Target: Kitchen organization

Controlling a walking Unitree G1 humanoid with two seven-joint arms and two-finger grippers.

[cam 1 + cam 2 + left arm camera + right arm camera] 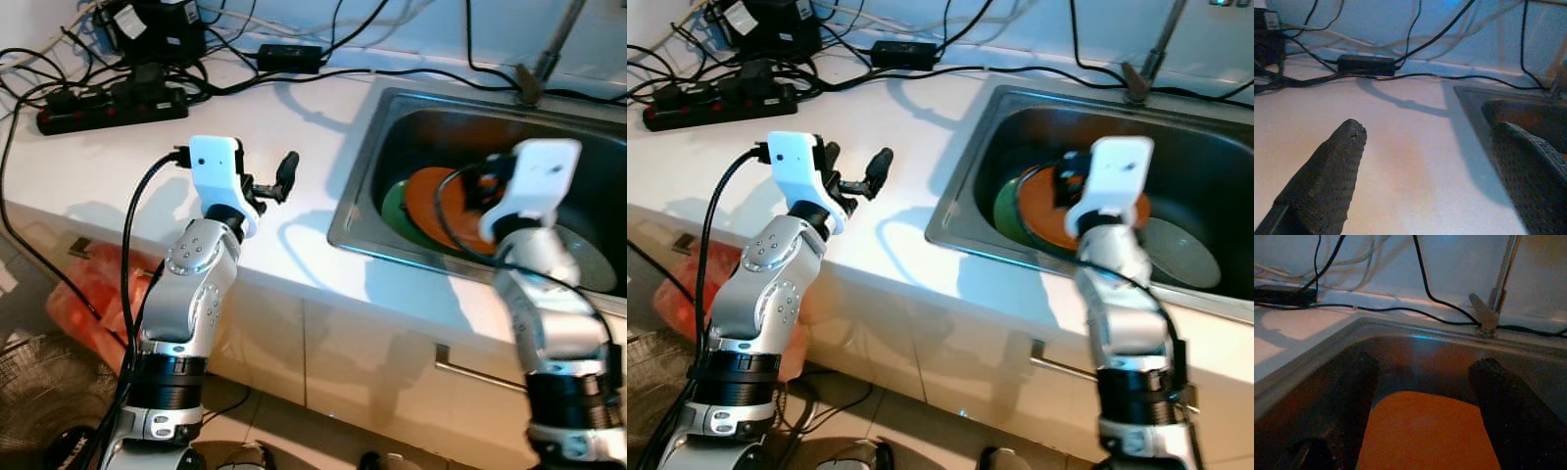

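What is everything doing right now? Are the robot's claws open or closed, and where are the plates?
left gripper: open, empty, over the white counter.
right gripper: open, empty, over the orange plate.
orange plate: in the sink, lying on the green plate.
green plate: under the orange one, edge showing.
power strip: on the counter, cables plugged in.

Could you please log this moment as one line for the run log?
left gripper: open, over countertop | right gripper: open, above orange plate in sink | nothing held
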